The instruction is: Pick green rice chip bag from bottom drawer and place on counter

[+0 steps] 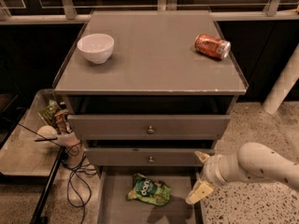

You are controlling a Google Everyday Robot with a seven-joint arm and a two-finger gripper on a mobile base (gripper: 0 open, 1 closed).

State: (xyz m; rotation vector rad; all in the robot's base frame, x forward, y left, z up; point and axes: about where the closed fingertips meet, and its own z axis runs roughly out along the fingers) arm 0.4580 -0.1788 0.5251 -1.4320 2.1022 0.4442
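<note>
The green rice chip bag (149,190) lies flat in the open bottom drawer (117,206), near its middle, dark round label up. My gripper (199,175) hangs over the drawer's right edge, to the right of the bag and apart from it. One cream finger (199,192) points down and another shows near the middle drawer's front; the fingers are spread and hold nothing. The white arm reaches in from the right. The counter (154,59) is the grey cabinet top above.
A white bowl (95,47) stands at the counter's left and an orange soda can (212,46) lies at its right. Two upper drawers with knobs (150,130) are shut. A side shelf with clutter and cables (56,129) is at the left. A white post (282,85) stands at the right.
</note>
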